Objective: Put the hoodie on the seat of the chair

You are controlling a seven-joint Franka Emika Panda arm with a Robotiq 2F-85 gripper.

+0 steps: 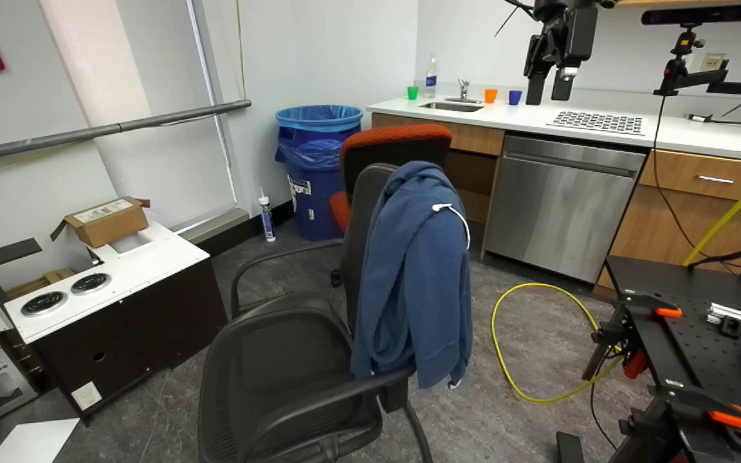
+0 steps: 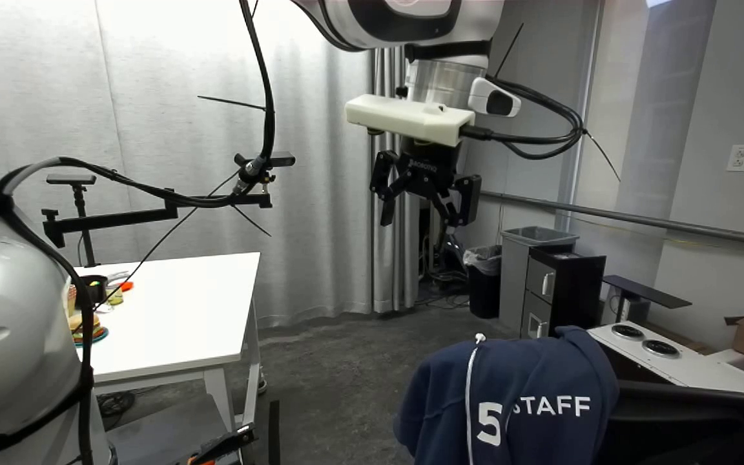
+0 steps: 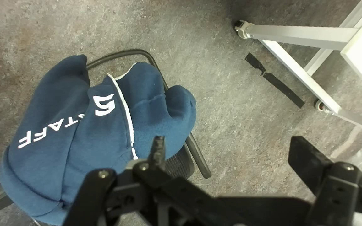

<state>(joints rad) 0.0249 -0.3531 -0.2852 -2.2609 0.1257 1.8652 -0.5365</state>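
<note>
Gaping wide, the fingers (image 3: 308, 164) hang clear of the hoodie (image 1: 411, 273).

A white-topped stove (image 1: 142, 267) is seen in both exterior views. Above it, the pale wall (image 1: 10, 199) is crossed by a rail (image 1: 55, 139); around it, grey floor (image 1: 171, 411) is shown. A black-and-grey cabinet (image 2: 567, 290) is placed near the stove. Well apart from the stove, a white counter (image 1: 512, 119) is fitted with a steel-fronted appliance (image 1: 557, 206), and a white table (image 2: 197, 303) is backed by curtains (image 2: 327, 232).
</note>
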